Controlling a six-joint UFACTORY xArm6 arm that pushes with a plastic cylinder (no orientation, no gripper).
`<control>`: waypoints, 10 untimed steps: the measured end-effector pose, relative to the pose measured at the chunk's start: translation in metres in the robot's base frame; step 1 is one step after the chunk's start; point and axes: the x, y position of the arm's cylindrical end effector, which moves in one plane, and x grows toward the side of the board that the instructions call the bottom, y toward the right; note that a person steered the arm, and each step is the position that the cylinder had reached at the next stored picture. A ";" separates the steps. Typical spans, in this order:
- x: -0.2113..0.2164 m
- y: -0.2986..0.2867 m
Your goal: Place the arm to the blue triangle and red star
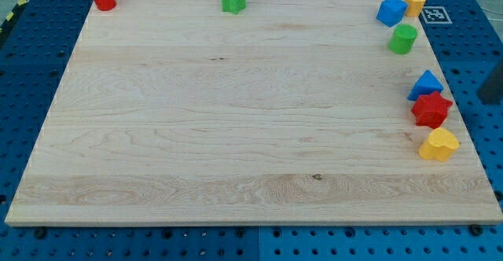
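The blue triangle (427, 84) and red star (431, 109) touch at the bench's (236, 135) right edge, a yellow heart (438, 145) just below. They look light, rigid, easily slid. My tip isn't clearly visible; there are no fingers to report.

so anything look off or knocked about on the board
Nothing is damaged or toppled. The oddity is the layout: every block hugs an edge. The blue triangle, red star and yellow heart crowd the view's right edge. My tip isn't clearly visible.
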 end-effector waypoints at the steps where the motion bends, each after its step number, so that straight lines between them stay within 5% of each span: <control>1: 0.016 -0.010; 10: -0.032 -0.103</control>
